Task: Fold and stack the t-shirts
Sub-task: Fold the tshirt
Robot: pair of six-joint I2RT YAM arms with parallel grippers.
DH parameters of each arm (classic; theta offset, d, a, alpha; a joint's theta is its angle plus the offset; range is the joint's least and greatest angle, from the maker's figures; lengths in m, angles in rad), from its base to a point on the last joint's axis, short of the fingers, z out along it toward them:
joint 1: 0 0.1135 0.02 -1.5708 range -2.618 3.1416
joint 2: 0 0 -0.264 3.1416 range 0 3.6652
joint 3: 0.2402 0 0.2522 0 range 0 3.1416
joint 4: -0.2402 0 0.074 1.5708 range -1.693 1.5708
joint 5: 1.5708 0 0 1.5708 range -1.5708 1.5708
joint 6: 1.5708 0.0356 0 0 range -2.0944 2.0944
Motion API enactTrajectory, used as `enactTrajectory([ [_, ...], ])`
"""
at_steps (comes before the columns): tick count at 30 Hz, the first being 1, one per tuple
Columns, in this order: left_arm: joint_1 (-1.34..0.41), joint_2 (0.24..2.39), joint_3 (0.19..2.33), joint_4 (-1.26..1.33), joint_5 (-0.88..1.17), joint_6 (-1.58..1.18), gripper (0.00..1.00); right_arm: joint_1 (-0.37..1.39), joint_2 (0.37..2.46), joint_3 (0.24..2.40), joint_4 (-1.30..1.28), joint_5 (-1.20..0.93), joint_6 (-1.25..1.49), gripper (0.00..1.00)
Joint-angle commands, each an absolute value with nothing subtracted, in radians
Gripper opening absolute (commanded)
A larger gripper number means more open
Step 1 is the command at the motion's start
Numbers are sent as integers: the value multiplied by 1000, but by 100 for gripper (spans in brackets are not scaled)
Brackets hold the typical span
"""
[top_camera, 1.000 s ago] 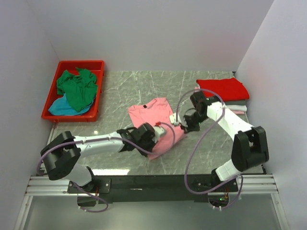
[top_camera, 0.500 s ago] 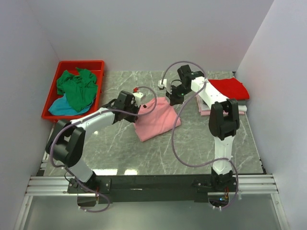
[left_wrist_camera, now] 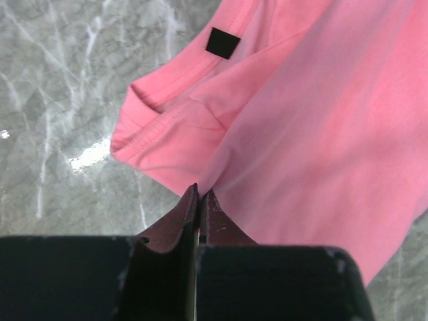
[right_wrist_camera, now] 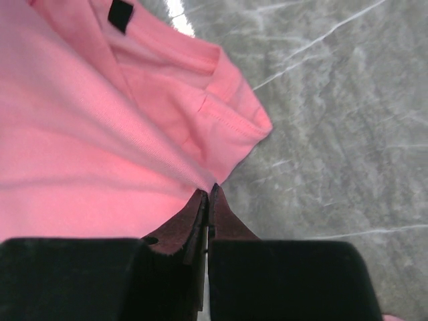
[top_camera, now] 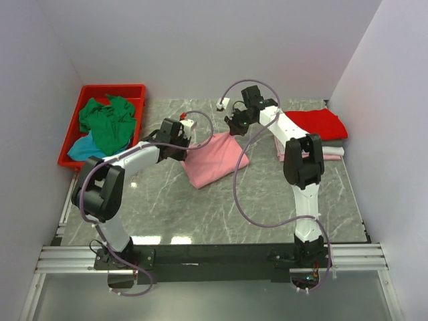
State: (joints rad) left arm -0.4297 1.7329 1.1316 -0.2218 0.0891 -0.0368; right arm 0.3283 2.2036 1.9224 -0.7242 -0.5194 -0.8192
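While in two grippers [left_wrist_camera: 199, 195] [right_wrist_camera: 208, 192], one t-shirt [top_camera: 217, 159]

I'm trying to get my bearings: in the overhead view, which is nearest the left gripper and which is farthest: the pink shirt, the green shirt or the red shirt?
From the left gripper:
1. Pink shirt, pinched in it, centre table.
2. Green shirt, in the red bin, far left.
3. Red shirt, folded, far right.

Both arms reach far forward to the salmon pink t-shirt [top_camera: 215, 159]. The left arm [top_camera: 130, 159] slants in at its left edge, and the right arm [top_camera: 297, 150] bends over its far right corner. The left tool [left_wrist_camera: 199, 195] and the right tool [right_wrist_camera: 208, 192] each pinch the shirt's edge, fingers pressed together.
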Motion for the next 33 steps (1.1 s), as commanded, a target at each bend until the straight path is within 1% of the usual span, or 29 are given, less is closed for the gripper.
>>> enactTrajectory([
  [1, -419, 1738, 1175, -173, 46, -20, 1, 339, 2198, 1937, -589, -506, -742, 0],
  [19, -373, 1738, 1173, -123, -83, -49, 0, 393, 2278, 2016, -489, -416, -664, 0],
  [26, -362, 1801, 1221, -126, -77, -23, 1, 397, 2313, 2054, -476, -377, -644, 0],
  [33, -351, 1819, 1244, -97, -127, -23, 1, 399, 2333, 2063, -422, -344, -617, 0],
])
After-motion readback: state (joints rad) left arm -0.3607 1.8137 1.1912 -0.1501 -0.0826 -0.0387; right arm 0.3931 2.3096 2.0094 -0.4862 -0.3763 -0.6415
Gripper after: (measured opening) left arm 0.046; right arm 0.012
